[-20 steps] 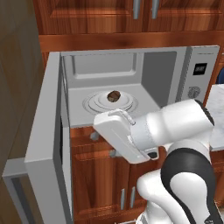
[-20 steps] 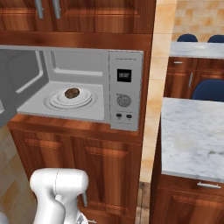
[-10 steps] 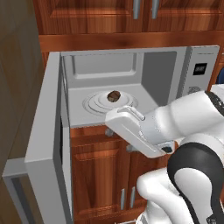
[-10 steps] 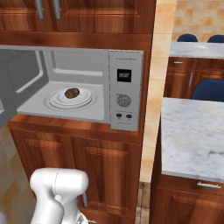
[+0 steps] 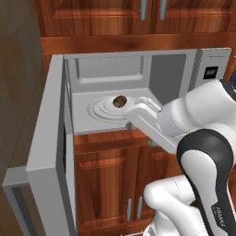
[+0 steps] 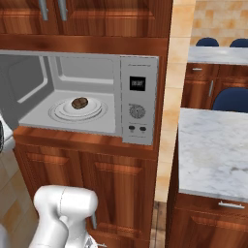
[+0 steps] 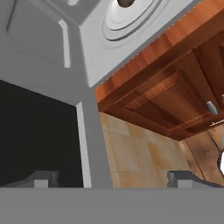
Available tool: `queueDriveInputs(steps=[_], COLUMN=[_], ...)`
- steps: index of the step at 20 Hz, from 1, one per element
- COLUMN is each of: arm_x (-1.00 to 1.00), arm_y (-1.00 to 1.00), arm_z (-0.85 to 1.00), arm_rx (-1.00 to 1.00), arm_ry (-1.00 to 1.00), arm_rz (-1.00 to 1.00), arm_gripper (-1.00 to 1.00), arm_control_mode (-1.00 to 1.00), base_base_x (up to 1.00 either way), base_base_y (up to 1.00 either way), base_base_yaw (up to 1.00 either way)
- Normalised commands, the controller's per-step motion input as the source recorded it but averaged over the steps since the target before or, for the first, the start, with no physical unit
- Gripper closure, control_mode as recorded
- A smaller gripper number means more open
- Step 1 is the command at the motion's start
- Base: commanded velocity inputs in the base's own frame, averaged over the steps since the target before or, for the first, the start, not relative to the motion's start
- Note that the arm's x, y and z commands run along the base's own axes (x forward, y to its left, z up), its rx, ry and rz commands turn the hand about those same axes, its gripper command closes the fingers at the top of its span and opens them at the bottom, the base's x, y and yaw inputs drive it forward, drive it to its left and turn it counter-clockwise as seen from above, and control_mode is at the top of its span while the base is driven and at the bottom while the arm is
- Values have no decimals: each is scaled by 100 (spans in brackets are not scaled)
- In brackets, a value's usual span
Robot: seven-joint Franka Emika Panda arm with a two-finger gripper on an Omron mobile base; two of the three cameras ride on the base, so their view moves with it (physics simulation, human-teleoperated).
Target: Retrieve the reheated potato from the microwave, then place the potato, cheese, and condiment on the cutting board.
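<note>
The microwave (image 5: 138, 87) stands with its door (image 5: 50, 152) swung wide to the left, leaving the front of the cavity unobstructed. Inside, bare floor surrounds the potato (image 5: 120, 101) on the turntable (image 6: 77, 109). The door panel walls off the left flank; the control panel (image 6: 137, 106) bounds the right.

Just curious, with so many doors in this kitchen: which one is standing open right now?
The microwave door, swung wide to the left, so the potato on the turntable inside shows. The wooden cabinet doors above and below it are all shut.
</note>
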Motion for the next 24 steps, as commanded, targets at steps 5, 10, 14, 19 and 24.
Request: queueDriveInputs(steps=[5,10,14,19,24], arm_x=[51,59,47,47,45], arm_y=[-31,-14,-8,-12,-27], arm_z=[-2,-4,-1,-1,-5], arm_rx=[-10,-29,-35,-29,-25], arm_ry=[-10,-13,-19,-13,-6], arm_rz=[0,0,0,0,0], arm_gripper=[-100,-100,-100,-100,-100], arm_control_mode=[-100,-100,-100,-100,-100], base_base_x=[0,0,0,0,0], base_base_y=[0,0,0,0,0], base_base_yaw=[0,0,0,0,0])
